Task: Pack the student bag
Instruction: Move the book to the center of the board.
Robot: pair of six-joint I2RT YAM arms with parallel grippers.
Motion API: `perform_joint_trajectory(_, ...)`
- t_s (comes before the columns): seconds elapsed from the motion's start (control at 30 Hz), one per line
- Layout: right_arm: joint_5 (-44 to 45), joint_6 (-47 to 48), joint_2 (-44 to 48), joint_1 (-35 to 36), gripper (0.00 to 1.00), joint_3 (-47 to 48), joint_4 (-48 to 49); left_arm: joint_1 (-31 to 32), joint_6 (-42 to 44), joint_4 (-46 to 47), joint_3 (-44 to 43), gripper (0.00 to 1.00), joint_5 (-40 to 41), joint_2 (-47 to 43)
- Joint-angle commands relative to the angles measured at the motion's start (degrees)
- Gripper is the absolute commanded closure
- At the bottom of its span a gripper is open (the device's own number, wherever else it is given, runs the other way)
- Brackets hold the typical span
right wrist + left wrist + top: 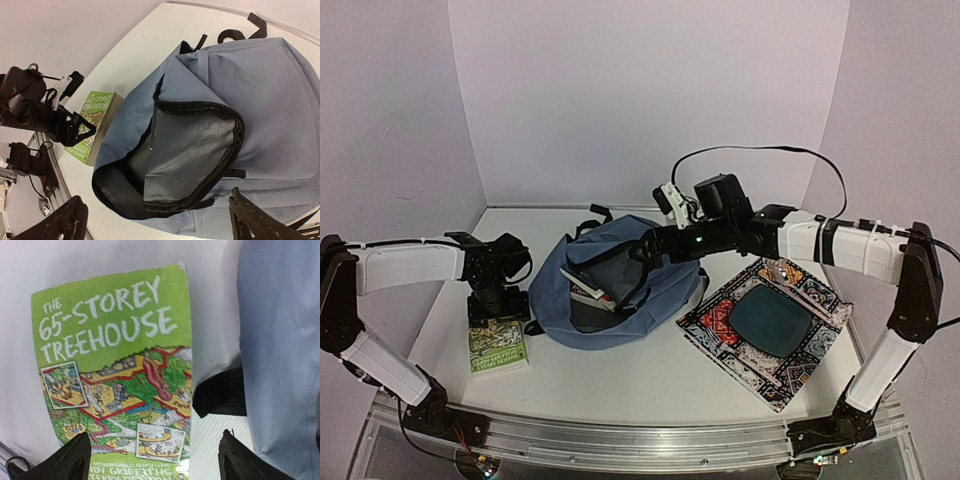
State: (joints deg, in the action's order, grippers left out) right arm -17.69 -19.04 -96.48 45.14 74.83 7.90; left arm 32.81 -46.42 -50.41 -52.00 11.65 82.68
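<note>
Slate-blue soft fabric backpack [270, 100] could slump shut against the green paperback book [115, 340] on its left, since left gripper [155, 460] and right gripper [157, 220] both hang spread.

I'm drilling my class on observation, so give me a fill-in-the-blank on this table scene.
The book below the left pincer has a ___ cover. Its title ends in the word ___. The backpack has its main zipper ___. The patterned mat lies to the ___ of the backpack.
Answers: green; Treehouse; open; right.

Book [498, 347] just left of student bag [558, 288] (mat [720, 323] to its right)
</note>
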Motion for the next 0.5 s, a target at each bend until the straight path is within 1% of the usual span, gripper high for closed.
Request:
perform_joint_trajectory(0.0,-1.94,1.06,2.85,1.3,0.02,-1.35,1.08,-8.93,3.23,4.22,-1.26,0.08,-1.2,-2.54)
perform_joint_trajectory(0.03,-2.11,1.1,2.9,1.57,0.02,-1.6,1.16,-11.68,4.81,5.89,-0.84,0.08,-1.85,-2.64)
perform_joint_trajectory(0.13,-2.31,1.06,3.17,2.67,0.02,-2.41,1.48,-17.37,9.15,9.19,-0.67,0.07,-2.52,-0.71)
perform_joint_trajectory(0.27,-1.58,0.84,3.59,4.91,0.02,-3.45,1.85,-23.33,12.41,14.22,-0.17,0.06,-7.61,2.99)
perform_joint_trajectory(0.33,-1.11,0.55,3.62,6.4,0.02,-3.4,1.85,-24.78,12.98,16.11,0.07,0.06,-11.11,4.24)
perform_joint_trajectory(0.47,0.5,-1.01,3.31,9.7,0.02,-3.04,2.1,-24.91,12.72,17.49,2.89,0.06,-16.35,5.68)
